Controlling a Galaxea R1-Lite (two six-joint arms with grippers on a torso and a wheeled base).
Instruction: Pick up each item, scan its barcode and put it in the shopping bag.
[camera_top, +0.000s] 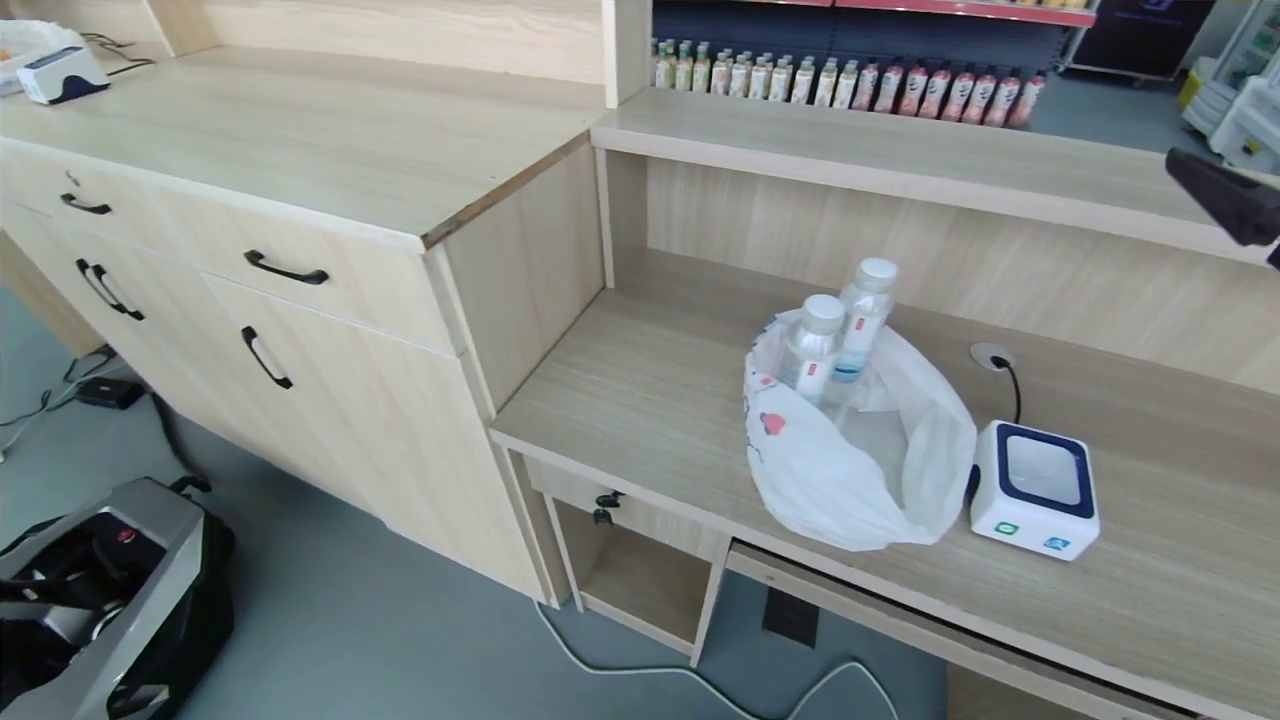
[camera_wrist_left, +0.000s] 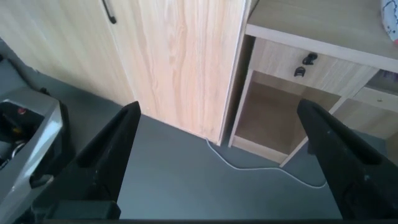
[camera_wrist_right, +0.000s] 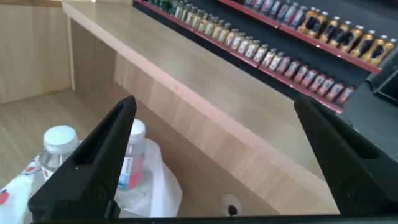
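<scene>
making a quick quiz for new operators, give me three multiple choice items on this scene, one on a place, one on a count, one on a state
1. Where is the scanner in relation to the shopping bag?
A. inside it
B. beside it on the counter
C. on top of it

2. How many bottles stand in the shopping bag?
A. two
B. four
C. none

3. What state is the right gripper in?
A. shut on a bottle
B. shut on the bag
C. open, holding nothing

Answers:
1 B, the scanner sits on the counter next to the bag.
2 A, two capped bottles rise from the bag's mouth.
3 C, its jaws stand wide apart with nothing between them.
</scene>
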